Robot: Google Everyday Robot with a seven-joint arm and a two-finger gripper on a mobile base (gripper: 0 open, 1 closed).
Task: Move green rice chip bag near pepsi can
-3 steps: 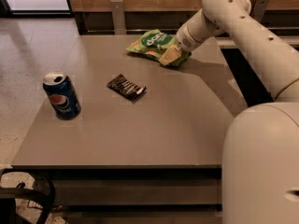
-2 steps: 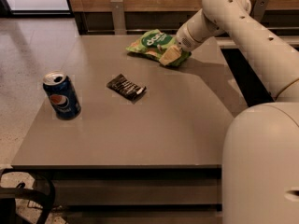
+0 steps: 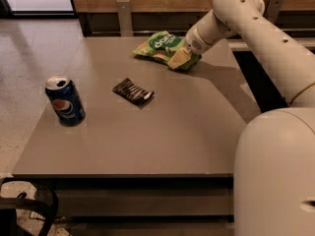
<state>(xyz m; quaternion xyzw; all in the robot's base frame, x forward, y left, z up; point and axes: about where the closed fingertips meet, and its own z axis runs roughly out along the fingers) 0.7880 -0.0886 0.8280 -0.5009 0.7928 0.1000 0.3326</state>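
The green rice chip bag (image 3: 160,46) lies at the far middle of the grey table (image 3: 177,136), bright green with a darker oval and white letters. My gripper (image 3: 179,58) is down on the bag's right end, at the tip of my white arm reaching in from the right. The pepsi can (image 3: 65,101) stands upright near the table's left edge, well away from the bag, dark blue with a round logo and a silver top.
A small black wrapper with white stripes (image 3: 133,92) lies between the can and the bag. My white arm and base (image 3: 275,171) fill the right side. A wooden wall and rail run behind the table. Floor lies to the left.
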